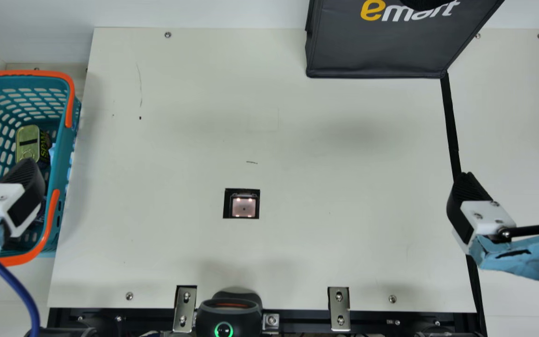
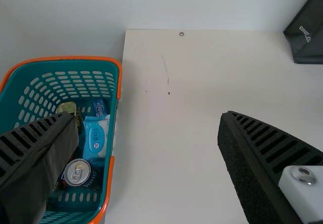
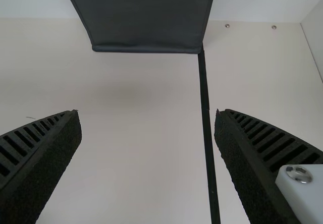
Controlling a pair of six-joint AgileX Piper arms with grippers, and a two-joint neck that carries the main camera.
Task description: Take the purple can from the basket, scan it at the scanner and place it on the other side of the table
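Observation:
My left gripper (image 1: 17, 201) is over the teal basket's (image 1: 66, 154) front part in the main view. In the left wrist view, that gripper (image 2: 144, 125) is open with nothing between its fingers. Inside the basket (image 2: 112, 128) there, a can (image 2: 77, 172) with a silver top stands upright; its side is dark and I cannot tell its colour. The scanner (image 1: 244, 206) is a lit window set in the table. At the right edge of the table, my right gripper (image 1: 510, 182) is spread open. Its two fingers also stand wide apart in the right wrist view, the gripper (image 3: 146, 120) holding nothing.
A blue-and-white packet (image 2: 96, 137), a gold-lidded tin (image 1: 27, 142) and a small blue pack (image 2: 99, 107) share the basket. A dark bag (image 1: 382, 51) stands at the table's back right. A black device (image 1: 229, 313) sits at the front edge. Black tape (image 1: 451, 126) runs down the right side.

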